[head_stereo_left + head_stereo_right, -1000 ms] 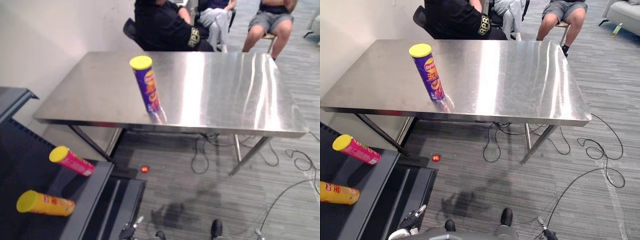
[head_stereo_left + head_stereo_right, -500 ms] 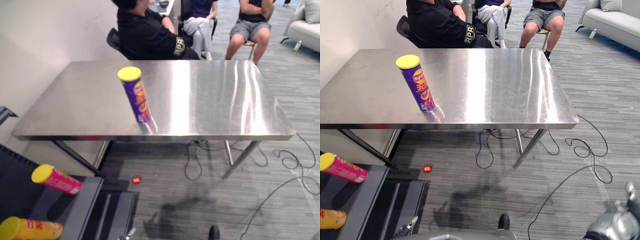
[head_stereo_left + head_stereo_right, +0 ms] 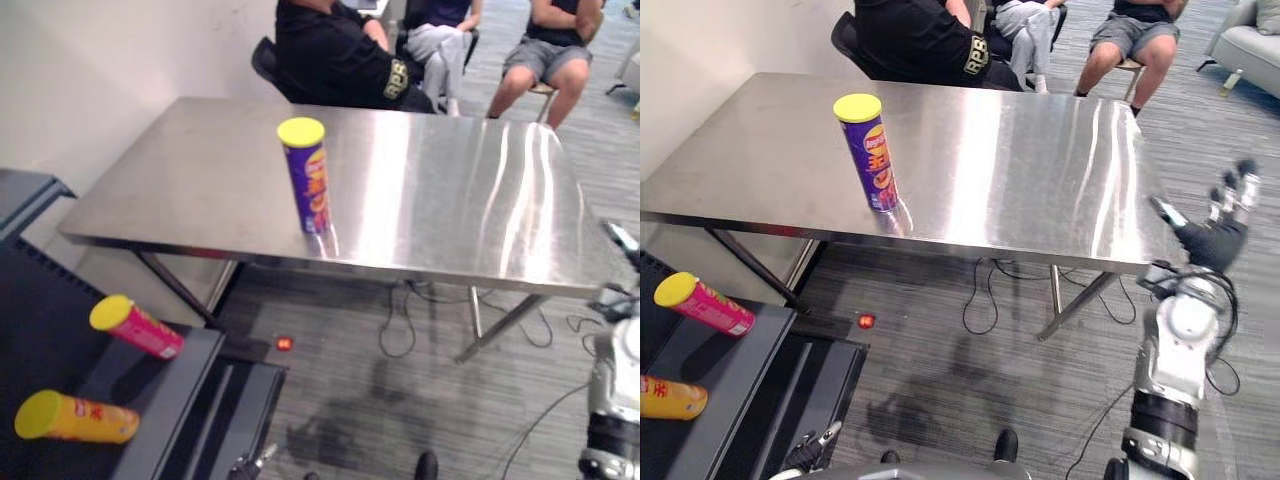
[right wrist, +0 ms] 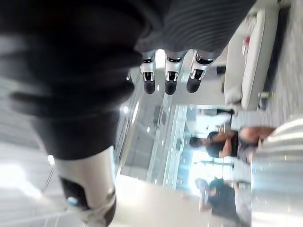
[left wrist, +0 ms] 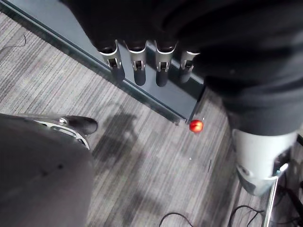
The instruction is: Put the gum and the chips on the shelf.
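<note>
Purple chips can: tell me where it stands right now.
In the left eye view the purple chips can stands upright on the steel table, left of centre near its front edge, opposite a seated person.

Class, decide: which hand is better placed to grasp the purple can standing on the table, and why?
Probably the right. The right hand is raised and open beside the table edge, though the can stands far across. The left hand hangs low by the shelf, near the floor.
</note>
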